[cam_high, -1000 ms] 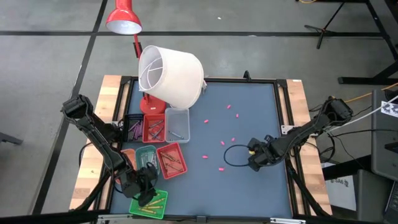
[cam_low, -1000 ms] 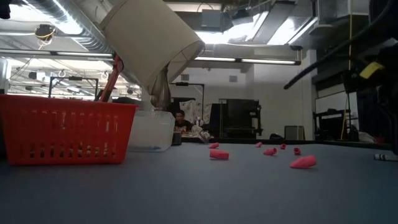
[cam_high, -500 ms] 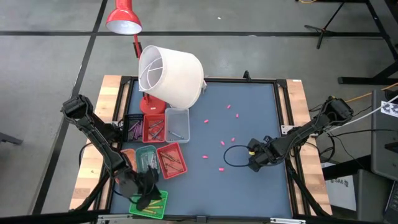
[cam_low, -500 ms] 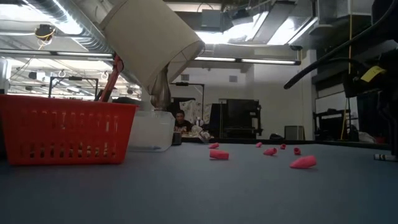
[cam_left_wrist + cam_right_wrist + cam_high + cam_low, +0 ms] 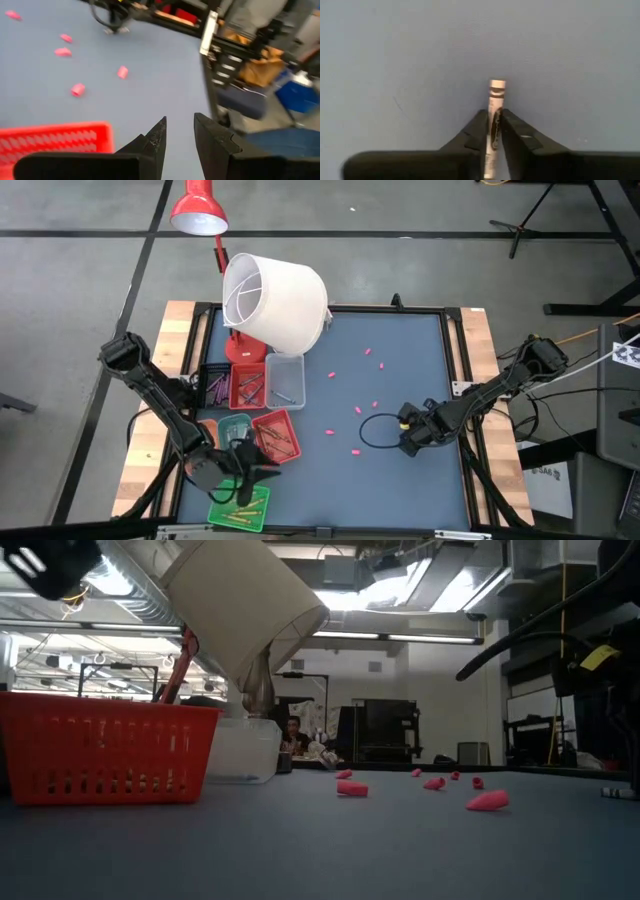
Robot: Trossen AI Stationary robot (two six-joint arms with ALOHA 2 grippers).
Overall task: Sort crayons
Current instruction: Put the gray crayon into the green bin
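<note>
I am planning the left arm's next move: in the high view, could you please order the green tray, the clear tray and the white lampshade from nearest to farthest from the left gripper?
From the left gripper, at the table's near left:
1. Green tray, just beside it at the near edge.
2. Clear tray, farther up the left side.
3. White lampshade, at the table's far left corner.

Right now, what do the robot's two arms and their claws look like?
Both arms are dark, jointed and slim. The left claw has two matte black, wedge-shaped fingers on a blocky black base. The right claw has the same black tapered fingers; from above, a yellow tag and a looping black cable show beside it.
</note>
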